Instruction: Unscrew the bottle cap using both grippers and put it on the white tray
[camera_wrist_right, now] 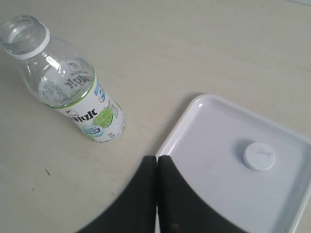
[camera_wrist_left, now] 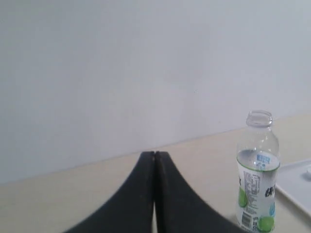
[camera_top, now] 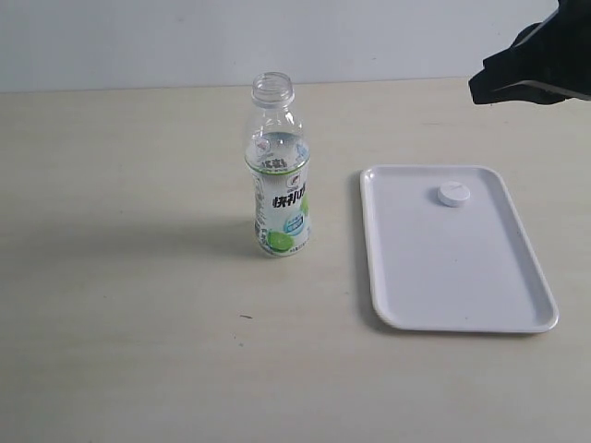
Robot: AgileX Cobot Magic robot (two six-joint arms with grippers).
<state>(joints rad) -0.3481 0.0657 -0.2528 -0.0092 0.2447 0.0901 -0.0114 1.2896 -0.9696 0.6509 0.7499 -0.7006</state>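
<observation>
Both jaws pressed together, empty, well apart from round white plastic cap point(camera_top: 453, 193) lying on rectangular white plastic tray point(camera_top: 462, 295): job apparently done.

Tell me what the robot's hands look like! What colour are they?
Black all over. The left gripper and the right gripper each have two smooth, matte fingers, narrow at the tips and flaring wide toward the base. No cables or markings show. The outside camera catches only an angular black part of the right arm.
</observation>
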